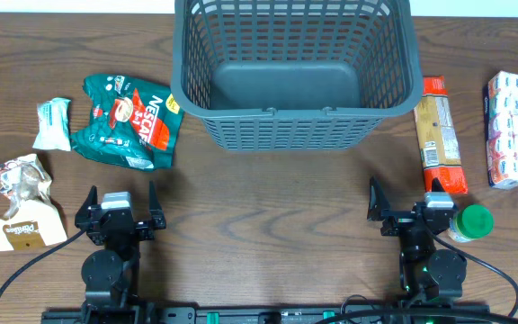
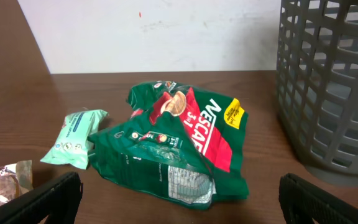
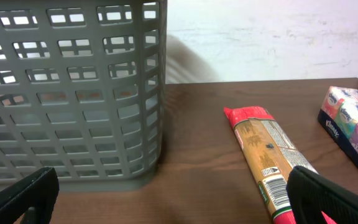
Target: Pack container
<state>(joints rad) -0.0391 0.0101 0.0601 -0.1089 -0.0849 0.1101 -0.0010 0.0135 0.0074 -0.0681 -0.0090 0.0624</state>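
The dark grey lattice container (image 1: 385,99) stands at the back middle of the table with nothing inside; it also shows in the left wrist view (image 2: 328,93) and the right wrist view (image 3: 73,93). My left gripper (image 1: 120,212) is open and empty near the front edge, short of a green Nescafe packet (image 1: 129,121) (image 2: 173,143). My right gripper (image 1: 403,211) is open and empty, beside the near end of a long red and tan packet (image 1: 440,135) (image 3: 263,152).
A mint packet (image 1: 53,123) (image 2: 74,137) and a brown snack packet (image 1: 23,202) lie at the left. A tissue pack (image 1: 506,129) (image 3: 353,121) lies at the far right. A green-capped jar (image 1: 471,223) stands by my right gripper.
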